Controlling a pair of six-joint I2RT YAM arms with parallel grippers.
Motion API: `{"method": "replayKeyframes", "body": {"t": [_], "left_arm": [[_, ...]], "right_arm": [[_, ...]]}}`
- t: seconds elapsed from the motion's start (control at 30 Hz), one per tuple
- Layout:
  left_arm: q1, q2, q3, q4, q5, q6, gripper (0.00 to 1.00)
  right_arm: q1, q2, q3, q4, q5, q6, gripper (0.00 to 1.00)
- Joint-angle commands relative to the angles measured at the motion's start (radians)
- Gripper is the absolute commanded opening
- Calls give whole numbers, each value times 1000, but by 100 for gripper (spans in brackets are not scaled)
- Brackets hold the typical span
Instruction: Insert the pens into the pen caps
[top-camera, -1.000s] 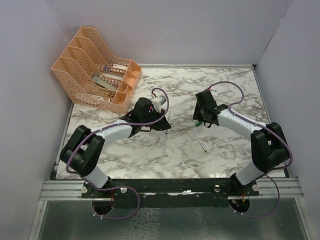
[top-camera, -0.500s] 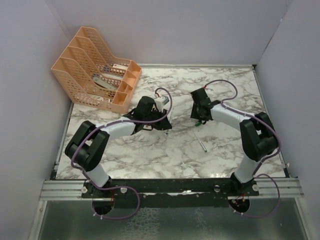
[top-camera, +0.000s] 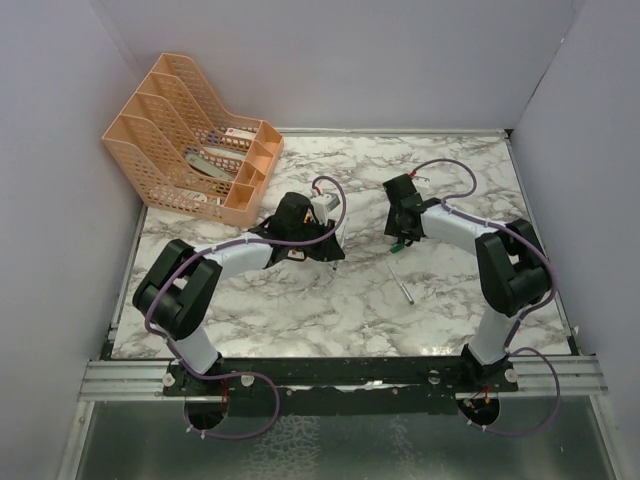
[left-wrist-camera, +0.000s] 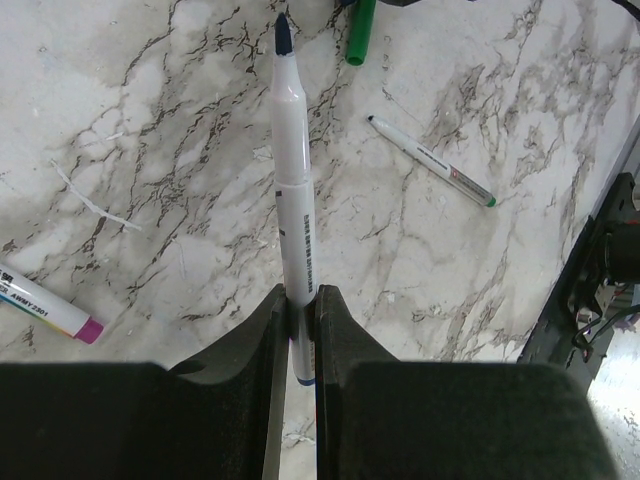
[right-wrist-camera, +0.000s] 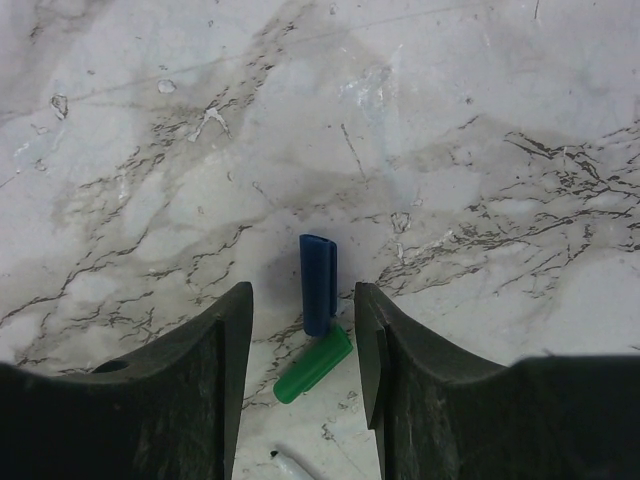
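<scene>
1. Within the left claw (left-wrist-camera: 298, 300), closed tight, a blue-tipped pen (left-wrist-camera: 293, 200) is gripped, uncapped.
2. Beneath the open right claw (right-wrist-camera: 302, 292), a blue cap (right-wrist-camera: 318, 283) and green cap (right-wrist-camera: 312, 365) are seen lying together; a green-tipped pen (left-wrist-camera: 430, 160) lies bare nearby.
3. Most capping is judged outstanding.
4. The marbled table (top-camera: 300, 310) is enclosed by pale walls (top-camera: 400, 60), orange trays (top-camera: 190, 150) at its far left.

Left gripper (left-wrist-camera: 298, 300) is clamped on the rear end of a blue-tipped pen (left-wrist-camera: 292, 150); the uncapped tip points to the top of the view. A green cap (left-wrist-camera: 360, 35) lies on the marble table (left-wrist-camera: 150, 150) just right of that tip, partly cut off at the top edge. A second pen (left-wrist-camera: 430, 160) lies diagonally to the right, green end nearest. A third pen (left-wrist-camera: 45, 308), magenta-ended, is at the left edge.
</scene>
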Motion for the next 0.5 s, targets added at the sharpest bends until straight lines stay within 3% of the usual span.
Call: {"method": "replayKeyframes", "body": {"t": [0.0, 0.3, 0.47], "left_arm": [[-4, 11, 33, 11, 32, 19, 0], [-4, 9, 31, 4, 36, 20, 0], [-4, 7, 30, 1, 33, 22, 0]], "right_arm": [[-10, 30, 6, -10, 27, 2, 45], [-14, 66, 10, 7, 11, 1, 44], [-18, 84, 5, 12, -4, 11, 34]]}}
